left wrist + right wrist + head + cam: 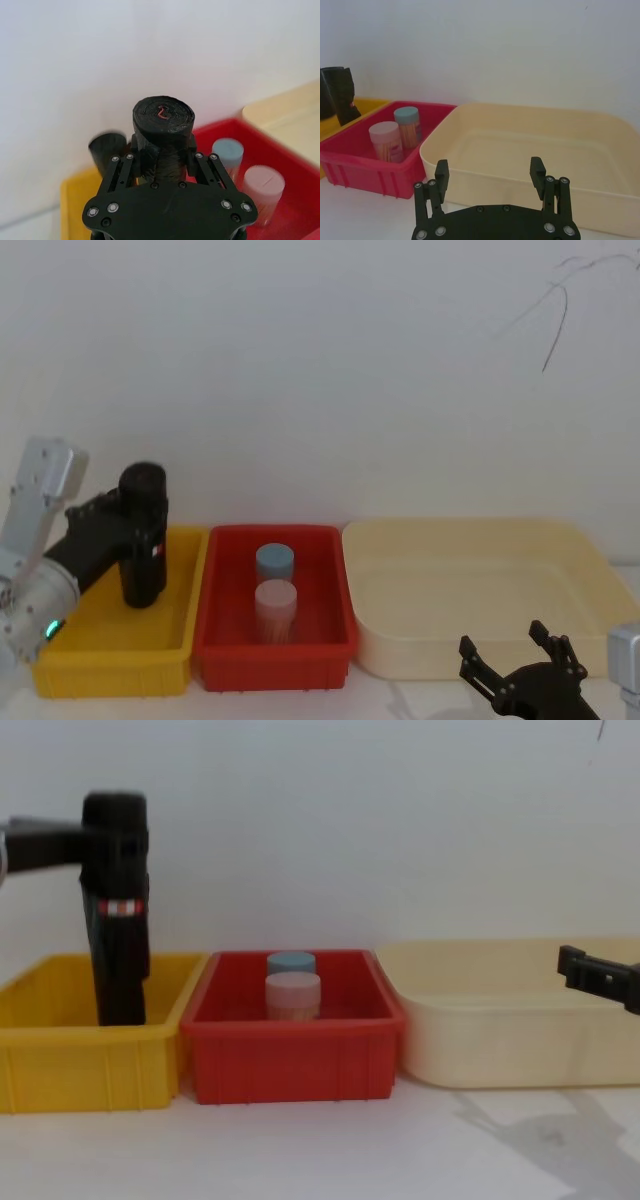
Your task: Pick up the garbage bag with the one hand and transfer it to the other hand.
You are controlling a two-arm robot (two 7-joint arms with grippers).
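The left gripper (pixel 148 540) is clamped around the garbage bag (pixel 143 490), holding it upright over the yellow bin (pixel 110 660) on the left. The right gripper (pixel 505 648) hangs open, near right, in front of the cream tray (pixel 480 540).

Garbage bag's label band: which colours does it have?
The label band on the black garbage bag is red and white; the chest view shows it best.

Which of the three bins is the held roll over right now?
The yellow plastic bin, leftmost: the left pincer holds the black rolled garbage bag upright over it, not over the red bin or cream tray.
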